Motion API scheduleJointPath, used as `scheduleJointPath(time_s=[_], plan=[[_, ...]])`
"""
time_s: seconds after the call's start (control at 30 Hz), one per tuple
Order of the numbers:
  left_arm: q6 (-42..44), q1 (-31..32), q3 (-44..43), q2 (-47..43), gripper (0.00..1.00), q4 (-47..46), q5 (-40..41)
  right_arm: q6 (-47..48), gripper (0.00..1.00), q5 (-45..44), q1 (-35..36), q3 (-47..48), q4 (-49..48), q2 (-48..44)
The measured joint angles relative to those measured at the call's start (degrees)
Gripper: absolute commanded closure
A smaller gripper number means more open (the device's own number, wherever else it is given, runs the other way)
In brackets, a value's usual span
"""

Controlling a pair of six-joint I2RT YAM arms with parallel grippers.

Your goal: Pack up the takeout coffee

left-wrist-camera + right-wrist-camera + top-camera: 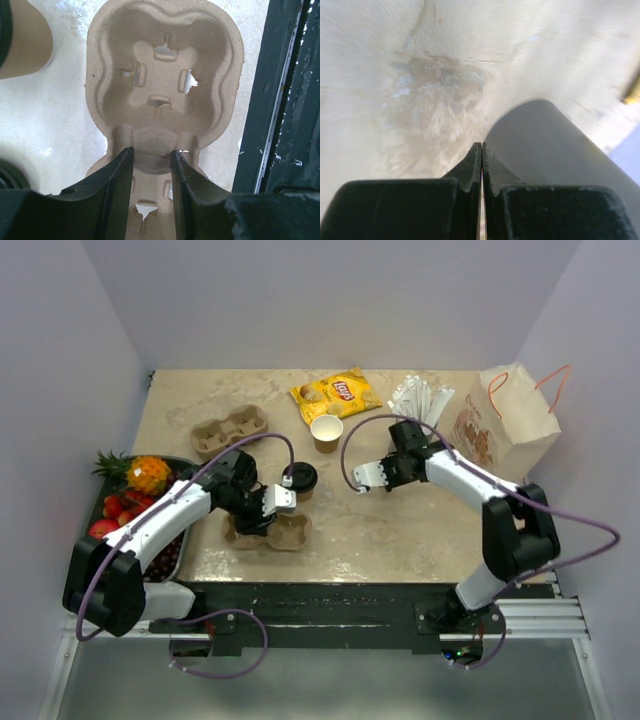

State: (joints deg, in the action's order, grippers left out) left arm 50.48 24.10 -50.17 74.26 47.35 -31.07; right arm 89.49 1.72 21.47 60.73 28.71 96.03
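The takeout coffee (300, 480), a tan paper cup with a black lid on, stands mid-table; its side (22, 42) fills the upper left corner of the left wrist view. Just in front of it lies a tan pulp two-cup carrier (288, 535) (165, 65). My left gripper (272, 508) (152, 150) is down on it, jaws shut on the raised hump between the two wells. A second tan cup (327, 431) stands open, without a lid, farther back. My right gripper (363, 478) (481, 145) hovers shut and empty to the right of the lidded cup.
Another carrier (228, 430) lies back left, a yellow chip bag (336, 395) at the back centre, wrapped straws (420, 398) and a paper bag (505, 420) back right. A fruit tray (177, 552) borders the left edge. A blurred grey cylinder (555, 145) sits close beside the right fingers.
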Motion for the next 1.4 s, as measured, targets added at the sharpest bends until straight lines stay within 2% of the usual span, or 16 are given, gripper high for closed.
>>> scheduleJointPath(time_s=[0.07,0.13,0.23,0.3,0.33,0.43,0.5,0.57,0.73,0.87,1.07,1.4], plan=[[0.0,0.0,0.2,0.3,0.91,0.0,0.0,-4.7,1.0,3.0,0.8,1.1,3.9,-5.4],[0.0,0.1,0.3,1.0,0.9,-0.4,0.0,-13.9,0.98,7.3,2.1,5.1,7.5,-11.7],[0.0,0.1,0.3,1.8,0.9,-1.4,0.0,-31.4,0.97,9.6,2.9,12.9,6.6,-18.2],[-0.2,0.1,0.3,2.5,0.9,-2.1,0.0,-43.3,0.93,7.7,2.5,17.8,3.8,-21.6],[-0.3,0.1,0.3,2.8,0.9,-2.4,0.0,-48.2,0.84,5.7,1.8,19.4,2.0,-23.2],[-0.5,0.1,0.3,3.2,0.89,-3.3,-0.3,-59.1,0.73,-0.1,-1.9,23.4,-0.9,-26.2],[-0.6,0.1,0.3,3.3,0.89,-3.7,-0.6,-64.4,0.61,-3.7,-7.6,28.7,-1.2,-25.3],[-0.6,0.3,0.4,3.3,0.89,-3.8,-0.8,-67.6,0.59,-5.0,-14.5,34.9,-0.2,-21.8],[-0.6,1.0,0.4,3.3,0.89,-4.2,-1.0,-71.8,0.55,-2.9,-30.4,55.0,10.1,-7.0],[-0.8,1.4,1.3,3.3,0.88,-5.6,-1.0,-71.3,0.45,-0.9,-36.4,63.9,19.1,2.7],[-2.2,1.7,2.5,2.7,0.88,-7.3,-1.4,-68.7,0.4,-0.7,-39.0,64.5,27.5,7.1],[-3.1,1.9,3.7,1.5,0.88,-8.2,-1.7,-65.1,0.39,-1.0,-41.4,64.5,29.7,7.6]])
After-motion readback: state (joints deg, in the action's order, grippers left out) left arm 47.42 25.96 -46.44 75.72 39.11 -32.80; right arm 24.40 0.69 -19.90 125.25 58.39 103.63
